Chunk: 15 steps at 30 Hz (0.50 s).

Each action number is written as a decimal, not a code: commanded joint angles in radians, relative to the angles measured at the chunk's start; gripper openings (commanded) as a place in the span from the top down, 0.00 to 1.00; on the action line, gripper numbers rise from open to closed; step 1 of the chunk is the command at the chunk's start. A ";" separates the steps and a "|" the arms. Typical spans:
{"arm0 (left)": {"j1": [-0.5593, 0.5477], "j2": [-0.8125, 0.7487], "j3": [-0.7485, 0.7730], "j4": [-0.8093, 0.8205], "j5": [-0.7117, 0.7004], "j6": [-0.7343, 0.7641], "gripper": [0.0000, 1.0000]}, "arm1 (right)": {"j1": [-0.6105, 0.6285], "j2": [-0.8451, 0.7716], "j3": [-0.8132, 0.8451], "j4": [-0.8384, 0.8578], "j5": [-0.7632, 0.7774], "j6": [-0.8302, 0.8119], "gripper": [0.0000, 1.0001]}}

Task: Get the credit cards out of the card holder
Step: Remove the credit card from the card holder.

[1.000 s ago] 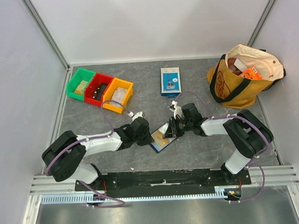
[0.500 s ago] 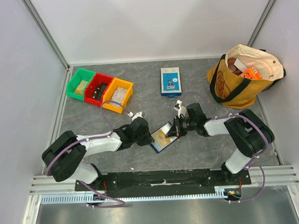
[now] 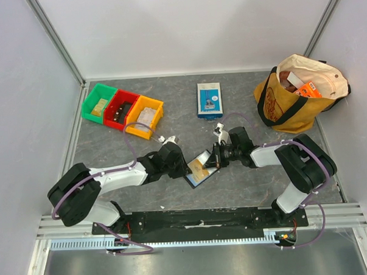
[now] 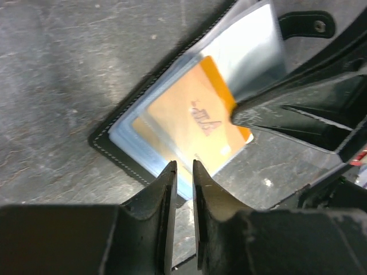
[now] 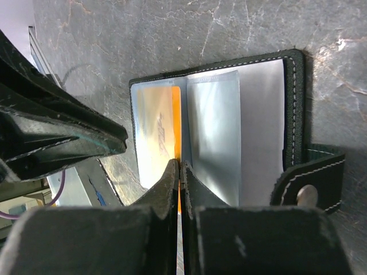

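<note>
Just beyond the arm bases, on the grey table (image 3: 259, 186), the two grippers meet almost tip to tip over the open card holder (image 5: 293, 103), which lies between them. The left gripper (image 4: 183, 166) has its jaws a narrow slit apart at the holder's near rim; whether they pinch that rim cannot be made out. Straight ahead of its tips, a yellow-orange credit card (image 4: 189, 120) lies inside the holder. Opposite, the right gripper (image 5: 179, 165) has its jaws pressed together on the card's orange edge. A clear sleeve (image 5: 212, 137) lies just beside its fingers and the snap strap (image 5: 309, 175) beyond that. Farther off stand a blue-and-white box (image 3: 209, 100), three coloured bins (image 3: 122, 109) past the left arm and a yellow bag (image 3: 285, 105) past the right.
</note>
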 commanded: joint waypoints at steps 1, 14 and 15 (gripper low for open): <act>-0.002 0.006 0.061 0.040 0.051 0.040 0.76 | 0.011 -0.003 -0.015 0.027 0.019 0.000 0.99; 0.000 0.094 0.018 0.023 0.063 -0.004 0.82 | 0.016 -0.013 0.026 -0.037 0.048 -0.020 0.82; -0.002 0.089 0.011 0.023 0.061 -0.007 0.82 | 0.014 -0.012 0.028 -0.037 0.046 -0.020 0.81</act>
